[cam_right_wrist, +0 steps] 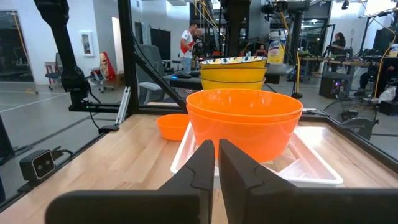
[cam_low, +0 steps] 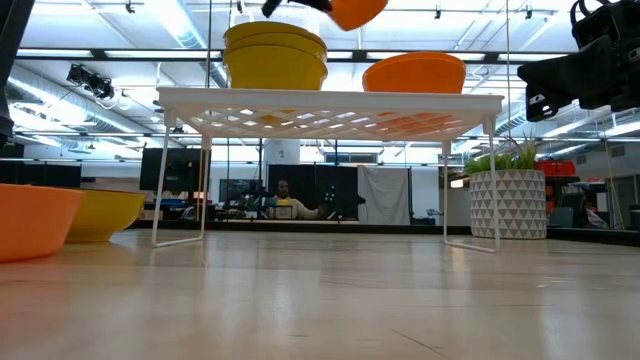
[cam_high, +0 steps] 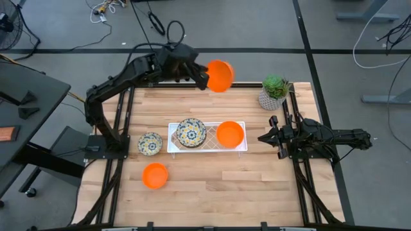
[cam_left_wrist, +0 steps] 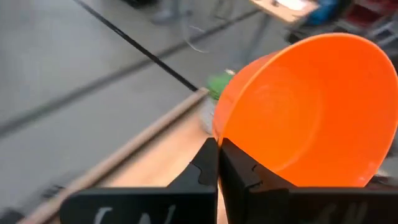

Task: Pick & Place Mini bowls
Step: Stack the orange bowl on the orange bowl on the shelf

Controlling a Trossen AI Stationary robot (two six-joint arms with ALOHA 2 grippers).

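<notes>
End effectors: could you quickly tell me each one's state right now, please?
Left end effector: shut on the rim of an orange bowl, held above the table's far edge.
Right end effector: shut, empty, beside the white rack.

Counted in the high view: three plain bright orange plastic bowls, upper centre [cam_high: 220,76], centre right on rack [cam_high: 230,135], lower left [cam_high: 155,175]. Two floral-patterned bowl sites, centre [cam_high: 191,132] and centre left [cam_high: 150,143]. One white wire rack [cam_high: 207,149]. One potted green plant [cam_high: 275,91], upper right.
</notes>
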